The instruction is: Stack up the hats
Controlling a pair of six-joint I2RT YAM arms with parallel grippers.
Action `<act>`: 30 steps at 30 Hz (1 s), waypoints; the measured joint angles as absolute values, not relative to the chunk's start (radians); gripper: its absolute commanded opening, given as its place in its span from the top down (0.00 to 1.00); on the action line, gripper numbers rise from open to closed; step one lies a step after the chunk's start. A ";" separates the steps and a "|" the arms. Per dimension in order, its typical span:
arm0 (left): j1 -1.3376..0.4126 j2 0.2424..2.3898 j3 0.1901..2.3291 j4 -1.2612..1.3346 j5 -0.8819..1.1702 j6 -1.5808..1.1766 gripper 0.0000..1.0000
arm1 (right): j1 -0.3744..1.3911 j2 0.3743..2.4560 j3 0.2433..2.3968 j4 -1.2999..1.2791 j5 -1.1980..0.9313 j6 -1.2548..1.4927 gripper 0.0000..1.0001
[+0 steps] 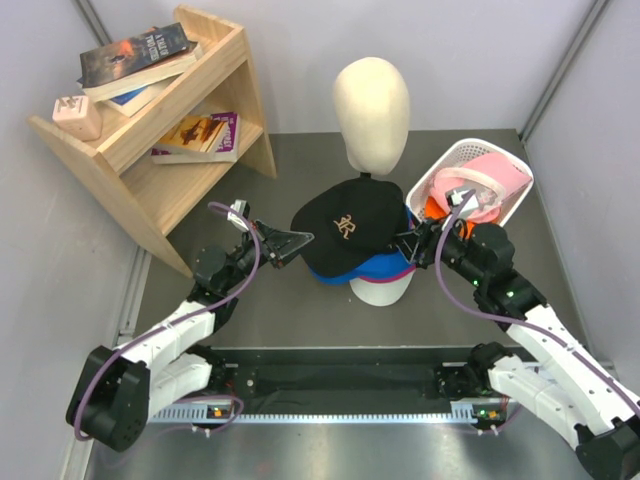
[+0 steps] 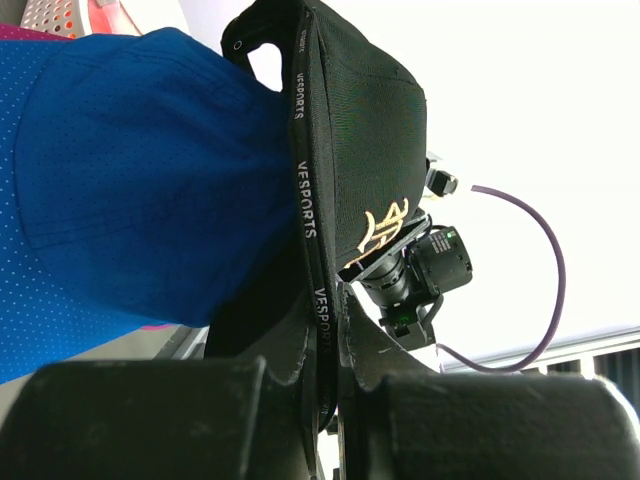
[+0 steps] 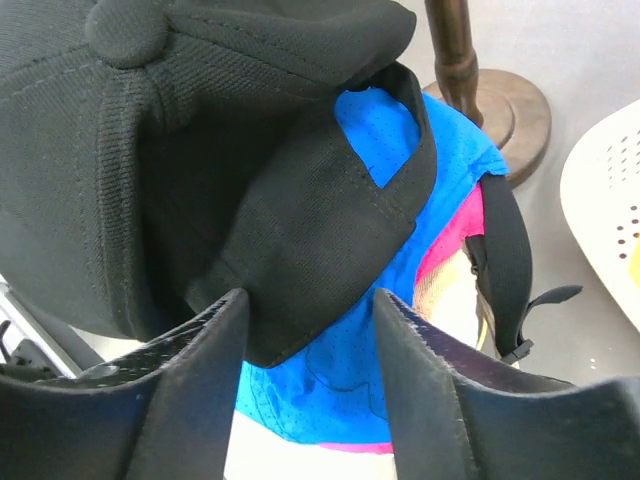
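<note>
On the grey surface [image 1: 300,320] in front of you, a wooden shelf [image 1: 200,100] is standing at the far left corner and is carrying some books [image 1: 135,55]. A cream mannequin head [image 1: 371,105] is standing upright at the far middle. A white basket [image 1: 447,155] is sitting just beside it on the right, and it is holding a light pink cap [image 1: 490,175] with an orange hat [image 1: 432,208] partly hidden under it.

The pile of hats is sitting in the middle of the surface, between your two arms and near the mannequin head. The black cap [image 1: 350,225] is lying on top of the pile, with its brim pointing to your left. The blue cap [image 1: 385,265] is lying directly under it. A magenta cap [image 3: 455,235] is showing only as a thin edge below the blue one. Something white [image 1: 380,290] is carrying the whole pile, but I cannot tell if it is a cap or a form.

Your left hand [image 1: 298,240] is gripping the brim of the black cap, with the fingers [image 2: 150,420] pressing closed on its edge. Your right hand [image 1: 408,243] is standing at the back of the same cap. Its fingers [image 3: 200,380] are standing apart, and the rear band of the cap is lying loosely between them, so this hand is not holding anything.
</note>
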State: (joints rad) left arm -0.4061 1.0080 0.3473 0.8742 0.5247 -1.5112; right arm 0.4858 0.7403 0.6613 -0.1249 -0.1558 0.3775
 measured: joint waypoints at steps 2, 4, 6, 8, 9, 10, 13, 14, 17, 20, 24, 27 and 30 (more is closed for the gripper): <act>-0.406 1.008 0.347 0.874 0.527 -1.511 1.00 | 0.484 0.742 0.650 -0.106 -0.160 0.390 0.43; -0.406 1.008 0.347 0.875 0.527 -1.511 1.00 | 0.479 0.743 0.637 -0.088 -0.166 0.403 0.43; -0.405 1.008 0.347 0.875 0.530 -1.511 1.00 | 0.474 0.744 0.627 -0.072 -0.172 0.413 0.44; -0.405 1.008 0.347 0.875 0.531 -1.511 1.00 | 0.467 0.750 0.621 -0.052 -0.183 0.417 0.46; -0.405 1.008 0.347 0.875 0.531 -1.511 1.00 | 0.466 0.751 0.615 -0.042 -0.186 0.421 0.48; -0.404 1.008 0.347 0.875 0.532 -1.511 1.00 | 0.466 0.752 0.612 -0.037 -0.189 0.422 0.49; -0.404 1.008 0.347 0.874 0.535 -1.511 1.00 | 0.465 0.753 0.601 -0.014 -0.190 0.422 0.52; -0.404 1.008 0.347 0.874 0.535 -1.510 1.00 | 0.465 0.753 0.600 -0.009 -0.190 0.421 0.53; -0.403 1.008 0.347 0.874 0.535 -1.510 1.00 | 0.465 0.749 0.596 -0.001 -0.186 0.413 0.55; -0.403 1.008 0.347 0.874 0.536 -1.510 1.00 | 0.465 0.747 0.595 0.004 -0.178 0.402 0.54; -0.403 1.008 0.347 0.873 0.537 -1.510 1.00 | 0.465 0.747 0.594 0.011 -0.169 0.382 0.49; -0.403 1.008 0.347 0.873 0.538 -1.509 1.00 | 0.465 0.748 0.594 0.015 -0.155 0.359 0.45; -0.403 1.008 0.347 0.873 0.538 -1.508 1.00 | 0.465 0.749 0.594 0.019 -0.149 0.340 0.45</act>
